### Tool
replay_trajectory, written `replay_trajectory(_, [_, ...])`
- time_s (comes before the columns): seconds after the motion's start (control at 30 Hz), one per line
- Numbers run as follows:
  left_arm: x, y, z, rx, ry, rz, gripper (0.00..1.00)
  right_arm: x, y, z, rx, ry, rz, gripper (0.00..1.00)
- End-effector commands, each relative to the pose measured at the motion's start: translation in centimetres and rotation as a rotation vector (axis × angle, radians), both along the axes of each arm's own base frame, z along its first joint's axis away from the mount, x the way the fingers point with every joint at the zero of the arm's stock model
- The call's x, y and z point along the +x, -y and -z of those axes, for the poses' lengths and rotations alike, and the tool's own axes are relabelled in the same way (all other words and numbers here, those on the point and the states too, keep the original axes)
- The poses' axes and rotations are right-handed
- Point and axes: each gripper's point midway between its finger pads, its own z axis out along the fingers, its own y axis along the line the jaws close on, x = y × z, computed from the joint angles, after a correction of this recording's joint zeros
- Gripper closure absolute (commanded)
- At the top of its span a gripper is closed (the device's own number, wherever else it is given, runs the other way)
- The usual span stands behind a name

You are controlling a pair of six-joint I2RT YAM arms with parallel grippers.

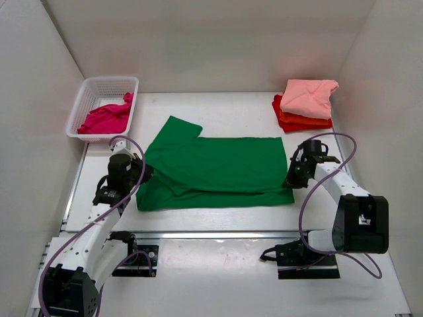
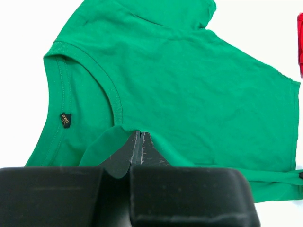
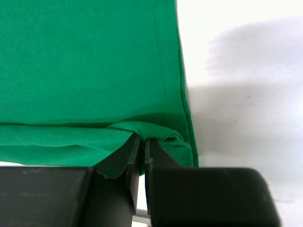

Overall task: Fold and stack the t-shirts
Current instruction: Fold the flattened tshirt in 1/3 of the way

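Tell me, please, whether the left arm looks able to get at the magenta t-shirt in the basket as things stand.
Probably not yet: the left pincer is shut on the green t-shirt. Otherwise the way looks free; the basket holding the magenta t-shirt sits just beyond that arm, nothing between.

- The green shirt (image 1: pixel 218 168) covers the middle of the table (image 1: pixel 231 112); open table lies at its 12 o'clock.
- A white basket (image 1: pixel 111 78) blocks 10 o'clock.
- A stack of folded shirts (image 1: pixel 305 105) blocks 2 o'clock.
- The walls (image 1: pixel 33 119) close off 9 and 3 o'clock.
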Motion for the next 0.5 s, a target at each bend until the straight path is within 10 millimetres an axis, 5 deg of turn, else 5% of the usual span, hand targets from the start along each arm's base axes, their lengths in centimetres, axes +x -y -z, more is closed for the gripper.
replay_trajectory(0.0, [0.2, -0.4, -0.5, 0.01, 0.027, -0.017, 1.0, 2.5, 0.1, -1.4, 0.01, 0.099, 0.006, 1.0])
replay_trajectory(0.2, [0.4, -1.1, -0.2, 0.018, 0.032, -0.054, 0.97, 3.8, -0.4, -3.4, 0.135, 0.263, 0.058, 0.73])
replay_trajectory(0.27, [0.5, -1.2, 0.2, 0.007, 0.034, -0.07, 0.71, 4.3, 0.5, -4.6, 0.147, 0.334, 0.138, 0.57])
replay_trajectory(0.3, [1.0, -1.2, -0.3, 0.003, 0.056, -0.074, 0.66, 4.4, 0.9, -4.7, 0.139, 0.349, 0.157, 0.54])
replay_trajectory(0.37, [1.5, -1.5, -0.6, -0.002, 0.07, -0.099, 0.33, 4.2, 2.2, -4.8, 0.093, 0.346, 0.229, 0.49])
replay_trajectory(0.47, [2.4, -2.3, -1.3, 0.02, 0.092, -0.135, 0.28, 4.4, 3.2, -5.1, 0.057, 0.355, 0.249, 0.47])
